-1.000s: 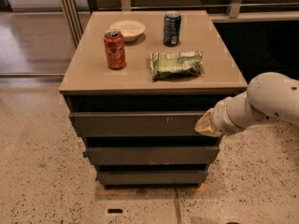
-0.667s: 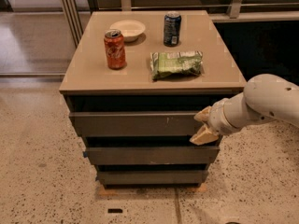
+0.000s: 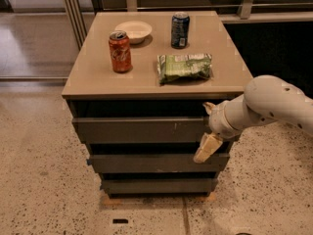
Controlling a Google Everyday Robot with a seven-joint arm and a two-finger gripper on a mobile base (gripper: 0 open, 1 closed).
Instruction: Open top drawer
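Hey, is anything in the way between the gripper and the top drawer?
Nothing visible. The gripper sits right at the right end of the top drawer, its fingers spread above and below the front panel.

Single camera, elevated before the cabinet (image 3: 78, 146), facing forward and down, close range, tabletop (image 3: 93, 77) fully framed, gripper (image 3: 204, 131) at the top drawer (image 3: 137, 130) right end, fingers (image 3: 207, 147) spread

On the table (image 3: 98, 77) lies a green bag (image 3: 185, 67); left of it a red can (image 3: 120, 51), behind it a white bowl (image 3: 133, 31) and a dark can (image 3: 180, 30). The claw (image 3: 209, 129) is below the bag.
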